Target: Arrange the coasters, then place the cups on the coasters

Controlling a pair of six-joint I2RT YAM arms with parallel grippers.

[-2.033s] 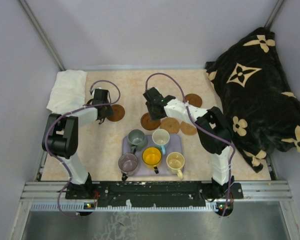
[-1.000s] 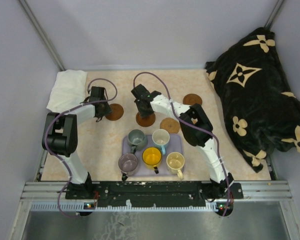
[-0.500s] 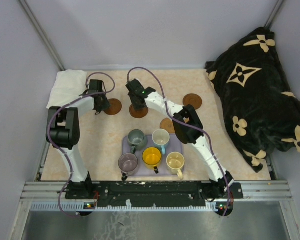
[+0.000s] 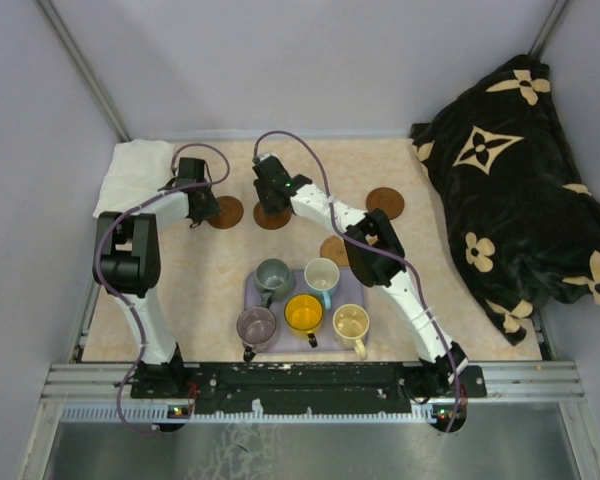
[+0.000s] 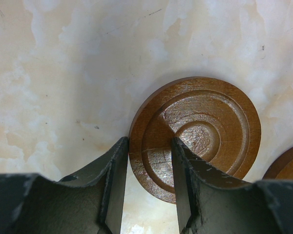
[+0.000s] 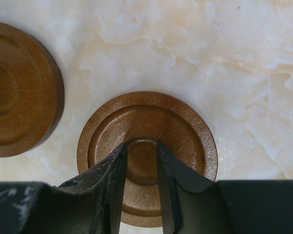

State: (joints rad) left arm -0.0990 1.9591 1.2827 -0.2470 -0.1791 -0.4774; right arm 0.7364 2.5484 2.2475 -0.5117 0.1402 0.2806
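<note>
Two tools part-open over coasters on far tabletop: left tool (image 5: pixel 147 187) straddling coaster rim (image 5: pixel 195 131), right tool (image 6: pixel 141 187) above second coaster (image 6: pixel 147 146); grip on either unclear. Stiff, light, thin wood discs; best pinched across rim. Cups (image 4: pixel 304 312) waiting on tray (image 4: pixel 357 292).

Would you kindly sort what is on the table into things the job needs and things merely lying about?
Needed:
- coasters, two at the hands and three further right
- cups, all five on the tray

Lying about:
- lavender tray under the cups
- white cloth, far left corner
- black patterned blanket, right side
</note>
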